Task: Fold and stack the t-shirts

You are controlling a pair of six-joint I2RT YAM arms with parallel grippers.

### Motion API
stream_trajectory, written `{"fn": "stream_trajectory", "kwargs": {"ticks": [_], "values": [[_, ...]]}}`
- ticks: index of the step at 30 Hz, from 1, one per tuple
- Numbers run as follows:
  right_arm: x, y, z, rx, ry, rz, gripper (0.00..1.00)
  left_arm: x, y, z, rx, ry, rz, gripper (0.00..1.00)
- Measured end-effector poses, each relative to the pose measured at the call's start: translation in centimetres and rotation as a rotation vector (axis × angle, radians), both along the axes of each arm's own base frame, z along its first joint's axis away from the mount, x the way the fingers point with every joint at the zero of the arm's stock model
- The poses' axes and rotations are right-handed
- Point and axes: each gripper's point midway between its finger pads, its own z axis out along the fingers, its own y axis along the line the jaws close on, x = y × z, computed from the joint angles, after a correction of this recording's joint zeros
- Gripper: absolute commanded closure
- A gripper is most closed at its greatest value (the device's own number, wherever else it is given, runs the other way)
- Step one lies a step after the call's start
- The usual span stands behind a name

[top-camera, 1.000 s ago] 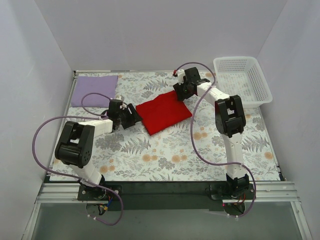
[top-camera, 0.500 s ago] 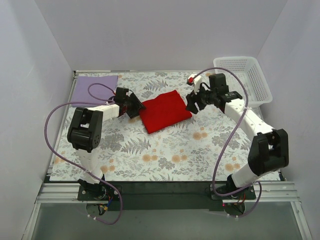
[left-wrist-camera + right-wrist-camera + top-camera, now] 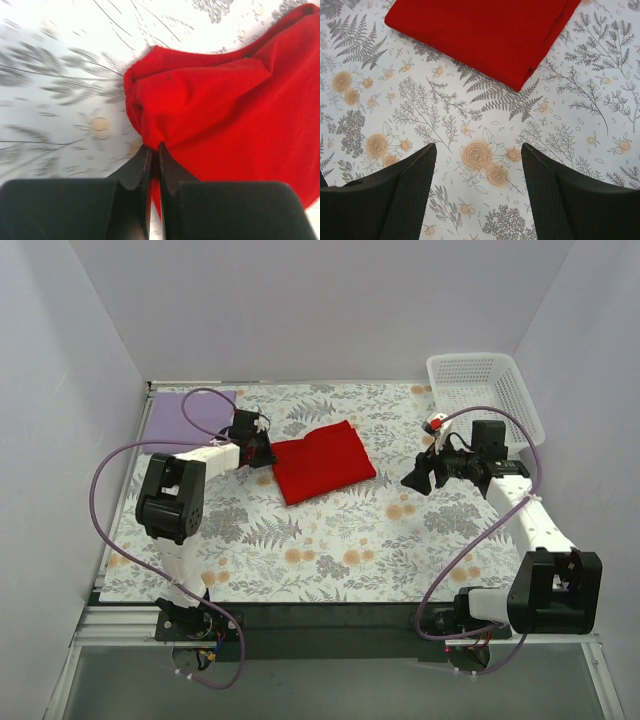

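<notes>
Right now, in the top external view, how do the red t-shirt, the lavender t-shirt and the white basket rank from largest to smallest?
1. white lattice basket: clearly the largest.
2. red t-shirt, folded.
3. lavender t-shirt, folded. It looks close to the red one and is partly hidden, so the order of these two is unsure.

Right claw (image 3: 479,146): my fingers stand wide, with bare flowered tablecloth (image 3: 420,105) between and below them, so the way down is free. Ahead lies the folded red t-shirt (image 3: 480,35), corner nearest, apart from my tips. White basket (image 3: 528,415) stands behind and to the right, walls upright, near my forearm.

Left claw (image 3: 154,152): pinched on the red t-shirt's bunched edge, cloth heaped right ahead. Lavender t-shirt (image 3: 185,425) lies flat and low, behind and to the left.
</notes>
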Motion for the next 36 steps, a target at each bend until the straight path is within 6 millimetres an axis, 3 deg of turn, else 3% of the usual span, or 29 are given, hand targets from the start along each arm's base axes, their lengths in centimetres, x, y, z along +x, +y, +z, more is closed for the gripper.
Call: {"fn": "stream_trajectory", "kwargs": {"ticks": [4, 9, 11, 17, 22, 27, 36], "values": [[-1.2, -0.1, 1.3, 0.033, -0.068, 0.025, 0.24, 0.6, 2.6, 2.4, 0.186, -0.111, -0.07, 1.0], [-1.7, 0.1, 0.9, 0.044, -0.068, 0.049, 0.25, 2.0, 5.4, 8.9, 0.385, -0.314, -0.117, 1.0], [-1.8, 0.1, 0.7, 0.044, -0.068, 0.054, 0.24, 2.5, 6.4, 10.7, 0.449, -0.368, -0.115, 1.0], [-1.9, 0.1, 0.3, 0.04, -0.062, 0.063, 0.25, 3.7, 9.7, 11.5, 0.607, -0.397, -0.092, 1.0], [-1.9, 0.0, -0.3, 0.041, -0.038, 0.064, 0.26, 5.1, 11.2, 12.4, 0.712, -0.433, -0.091, 1.0], [-2.0, 0.1, -0.9, 0.044, -0.016, 0.069, 0.26, 7.7, 12.3, 15.2, 0.799, -0.511, -0.044, 1.0], [-2.4, 0.3, -0.9, 0.056, 0.0, 0.083, 0.27, 10.1, 15.5, 20.2, 0.917, -0.596, 0.071, 1.0]]}}
